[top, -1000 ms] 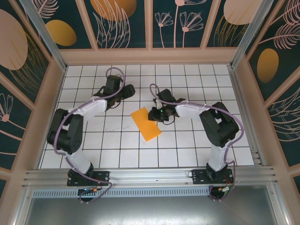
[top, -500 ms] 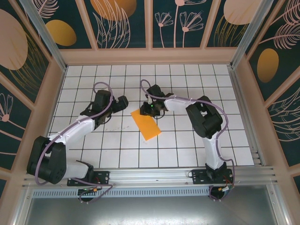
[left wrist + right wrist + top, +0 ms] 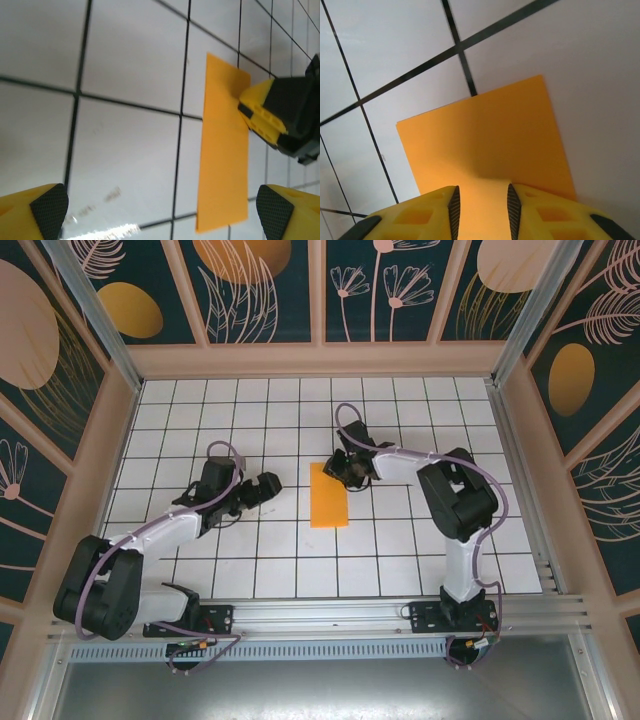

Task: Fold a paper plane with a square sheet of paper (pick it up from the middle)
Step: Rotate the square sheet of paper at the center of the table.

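Observation:
The sheet of paper (image 3: 329, 496) is bright orange and lies flat on the white grid table (image 3: 200, 420) as a narrow rectangle, about one tile wide and two long. My right gripper (image 3: 343, 466) sits over its far short edge. In the right wrist view the paper (image 3: 485, 135) runs up between the fingers of the right gripper (image 3: 481, 205), whose pads stand apart. My left gripper (image 3: 268, 487) hovers about a tile left of the sheet, open wide and empty. The left wrist view shows the left gripper (image 3: 160, 212), the paper (image 3: 223, 150) and the right gripper's fingers (image 3: 262, 117). A paper plane is out of view.
Patterned walls with aluminium posts (image 3: 110, 350) close in the table on three sides. A metal rail (image 3: 320, 615) with both arm bases runs along the near edge. Bare tiles (image 3: 300, 550) lie in front of the sheet.
The sheet swung from a diagonal to lengthwise and shifted slightly right. The right gripper moved to its far edge and its jaws widened. The left gripper opened and drew back toward the near edge.

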